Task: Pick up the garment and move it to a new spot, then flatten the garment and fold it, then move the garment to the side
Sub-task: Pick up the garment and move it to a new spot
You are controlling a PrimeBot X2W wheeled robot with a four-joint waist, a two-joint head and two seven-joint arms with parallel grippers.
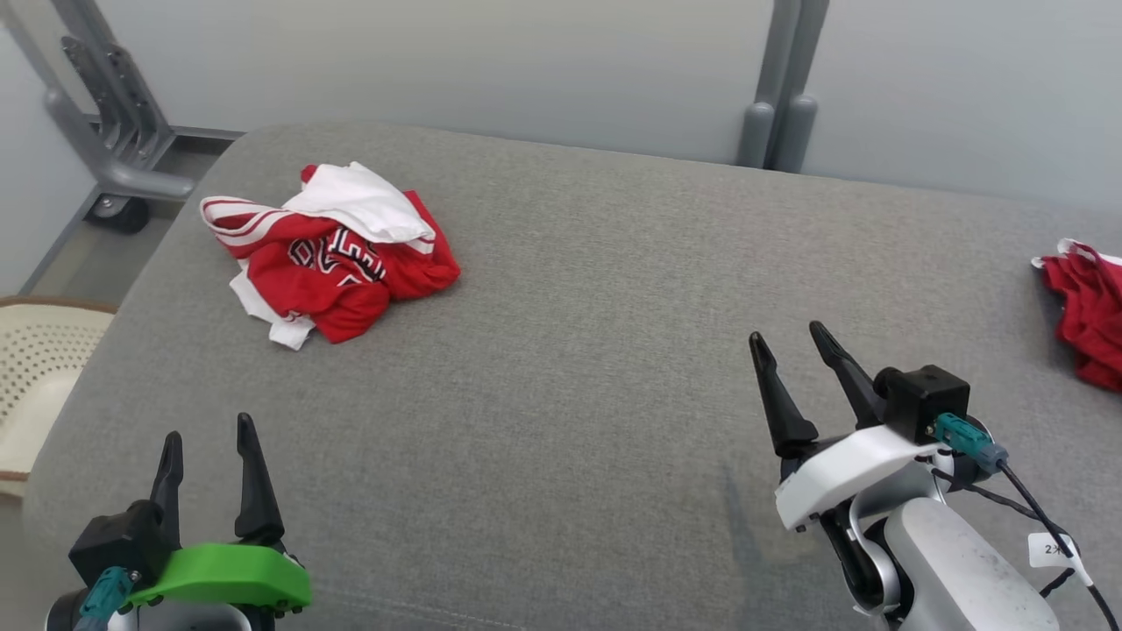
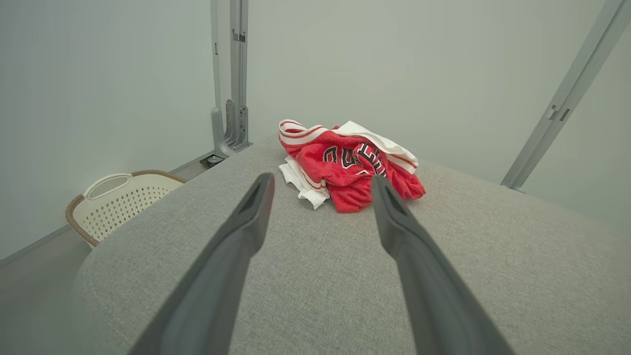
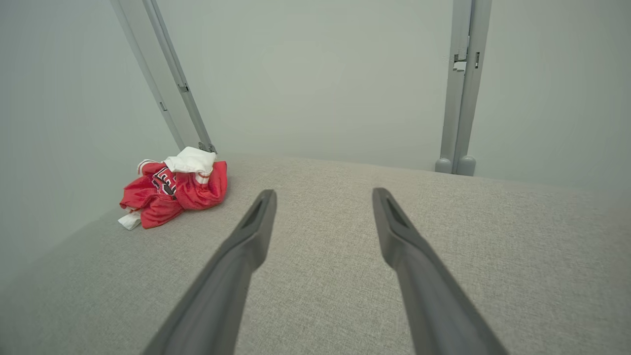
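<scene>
Barely begun: a crumpled red-and-white garment (image 1: 333,254) lies untouched at the far left of a grey cushioned surface (image 1: 570,350), well apart from the robot's left gripper (image 1: 209,427) and right gripper (image 1: 786,332), both hovering wide open and empty. By the look of it, lifting, flattening, folding and setting aside are all yet to be done. Grey frame posts (image 1: 780,114) stand against a pale wall, and a cream basket (image 1: 35,368) sits off the left edge

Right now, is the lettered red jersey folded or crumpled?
Crumpled: the red jersey lies bunched in a heap on the grey surface, white fabric on top.
</scene>
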